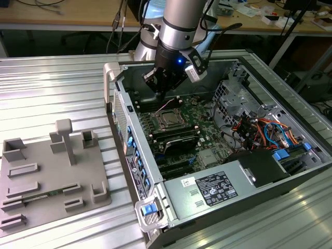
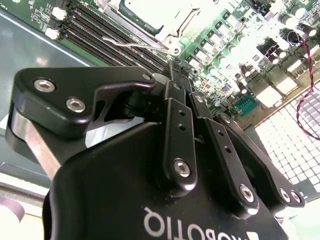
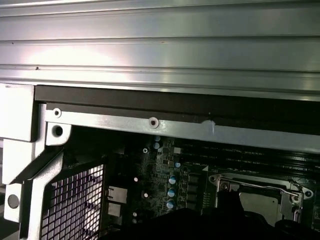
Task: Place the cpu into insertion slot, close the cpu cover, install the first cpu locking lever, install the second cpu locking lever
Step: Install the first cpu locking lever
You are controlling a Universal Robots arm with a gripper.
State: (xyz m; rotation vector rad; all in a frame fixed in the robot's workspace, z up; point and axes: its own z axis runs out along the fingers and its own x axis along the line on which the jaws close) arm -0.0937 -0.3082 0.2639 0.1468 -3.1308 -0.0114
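Black gripper (image 1: pixel 162 93) hovered over green circuit board (image 1: pixel 205 130), near square silvery metal cpu cover (image 1: pixel 169 119); fingers (image 2: pixel 178 116) apparently together.

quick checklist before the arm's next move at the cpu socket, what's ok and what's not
1. cpu seated in the insertion slot: ok, its pale top shows inside the frame.
2. cpu cover lying flat: ok, as far as visible.
3. Wire locking lever latched: cannot tell.
4. gripper near the slot: ok, it hangs just beyond it.
5. Red-black cable away from the slot: ok.
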